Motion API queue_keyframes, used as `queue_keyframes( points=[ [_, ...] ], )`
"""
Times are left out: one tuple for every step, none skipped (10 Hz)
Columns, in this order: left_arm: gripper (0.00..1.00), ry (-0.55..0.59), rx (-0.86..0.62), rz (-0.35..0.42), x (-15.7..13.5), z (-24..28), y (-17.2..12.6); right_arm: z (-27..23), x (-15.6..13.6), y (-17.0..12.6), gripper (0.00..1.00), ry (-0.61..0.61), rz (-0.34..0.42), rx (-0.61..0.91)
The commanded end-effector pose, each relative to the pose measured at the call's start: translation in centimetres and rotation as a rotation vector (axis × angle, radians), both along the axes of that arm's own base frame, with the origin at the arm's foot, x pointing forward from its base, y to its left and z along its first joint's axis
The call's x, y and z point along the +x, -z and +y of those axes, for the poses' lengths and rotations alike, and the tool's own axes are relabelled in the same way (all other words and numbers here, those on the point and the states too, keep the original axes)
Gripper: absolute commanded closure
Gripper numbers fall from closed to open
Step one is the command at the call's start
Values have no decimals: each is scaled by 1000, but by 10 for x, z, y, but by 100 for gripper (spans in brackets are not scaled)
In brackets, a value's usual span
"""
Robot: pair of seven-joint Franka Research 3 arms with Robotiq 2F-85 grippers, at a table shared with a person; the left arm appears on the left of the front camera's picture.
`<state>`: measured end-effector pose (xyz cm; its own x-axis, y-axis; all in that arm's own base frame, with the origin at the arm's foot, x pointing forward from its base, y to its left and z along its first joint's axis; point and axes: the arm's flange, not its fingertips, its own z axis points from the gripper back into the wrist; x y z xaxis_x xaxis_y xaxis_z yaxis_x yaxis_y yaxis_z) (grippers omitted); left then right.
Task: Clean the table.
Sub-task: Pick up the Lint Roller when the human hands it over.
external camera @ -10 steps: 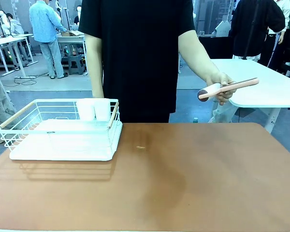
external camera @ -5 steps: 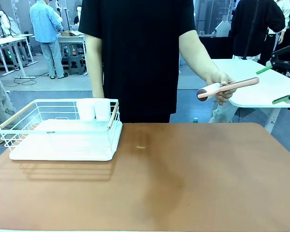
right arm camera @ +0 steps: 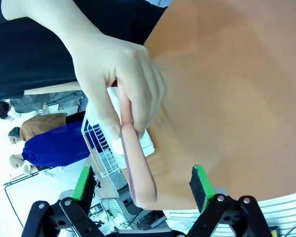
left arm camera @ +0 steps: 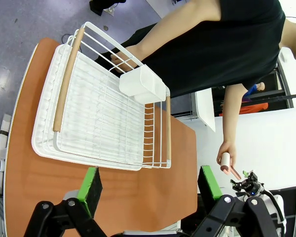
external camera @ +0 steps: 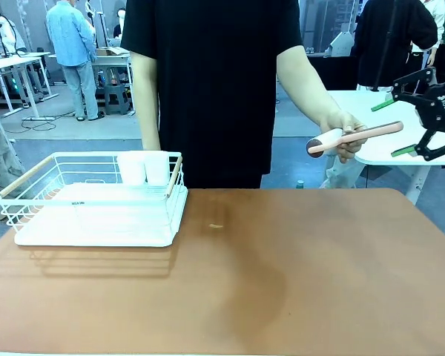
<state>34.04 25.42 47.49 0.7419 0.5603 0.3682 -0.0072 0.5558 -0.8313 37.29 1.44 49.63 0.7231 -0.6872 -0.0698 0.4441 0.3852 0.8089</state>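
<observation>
The reddish-brown table (external camera: 319,259) spreads across the front view, with a small pale speck (external camera: 216,226) near its middle. Past its far edge a person's hand (external camera: 341,137) holds out a pink-handled tool (external camera: 371,132) with a white head. My right gripper (external camera: 391,127) hangs open at the right, its green pads above and below the handle's free end. In the right wrist view the handle (right arm camera: 135,168) runs down between the open fingers of the right gripper (right arm camera: 142,185), apart from both pads. My left gripper (left arm camera: 150,185) is open above the table (left arm camera: 19,177), holding nothing.
A white wire rack (external camera: 96,200) with wooden handles stands at the table's far left and holds a white cup holder (external camera: 144,167). A white-topped table (external camera: 423,141) stands behind at the right. The person stands at the far edge, with other people farther back.
My right gripper came in from the right edge and moved left until its open fingers stand around the handle's end. The person's hand stayed nearly still.
</observation>
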Motion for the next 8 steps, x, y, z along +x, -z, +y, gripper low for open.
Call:
queue_keyframes(
  points=[
    [0, 2, -22, -22, -1, 2, -2, 10, 5, 11, 0, 32, -39, 21],
    [0, 2, -22, -22, -1, 2, -2, 9, 7, 13, 0, 37, -44, 28],
    [0, 2, -22, -22, -1, 2, -2, 8, 8, 14, 0, 34, -55, 42],
    [0, 2, -22, -22, -1, 2, -2, 6, 10, 17, 0, 19, -55, 60],
    [0, 2, -22, -22, -1, 2, -2, 7, 11, 20, 0, 13, -49, 58],
    [0, 2, -22, -22, -1, 2, -2, 8, 12, 22, 0, 15, -54, 66],
    [0, 2, -22, -22, -1, 2, -2, 6, 13, 25, 0, 27, -62, 79],
    [0, 2, -22, -22, -1, 2, -2, 6, 13, 28, 0, 29, -68, 83]
  ],
)
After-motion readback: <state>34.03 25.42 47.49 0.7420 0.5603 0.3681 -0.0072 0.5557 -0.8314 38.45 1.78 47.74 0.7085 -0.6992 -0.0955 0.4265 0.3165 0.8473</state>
